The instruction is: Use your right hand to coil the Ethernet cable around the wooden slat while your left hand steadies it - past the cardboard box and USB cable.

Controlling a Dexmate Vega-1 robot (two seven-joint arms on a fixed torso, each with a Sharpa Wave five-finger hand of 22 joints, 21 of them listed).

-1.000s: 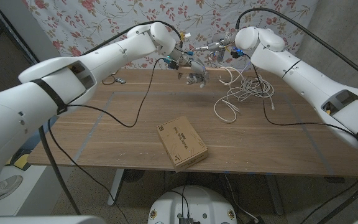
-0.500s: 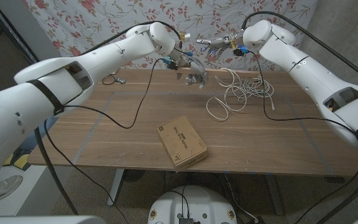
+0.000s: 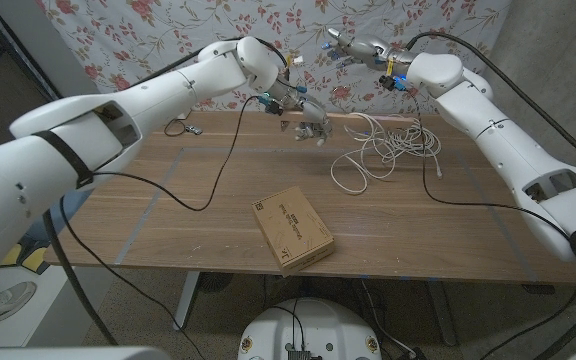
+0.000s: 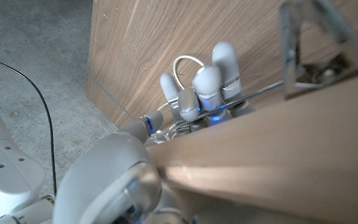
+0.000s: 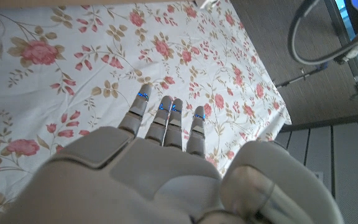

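One second on, right hand [image 3: 353, 43] has risen empty, fingers extended, off the Ethernet cable [image 3: 388, 145] piled at 1 o'clock on the surface [image 3: 168, 215]; left hand [image 3: 308, 118] grips wooden slat [image 4: 278, 149], so coiling is paused.

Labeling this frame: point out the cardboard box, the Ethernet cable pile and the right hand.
cardboard box [image 3: 292, 229]: head view, middle of its top face.
Ethernet cable [image 3: 386, 147]: head view, middle of the loose white tangle.
right hand [image 3: 352, 44]: head view, middle of the raised hand.
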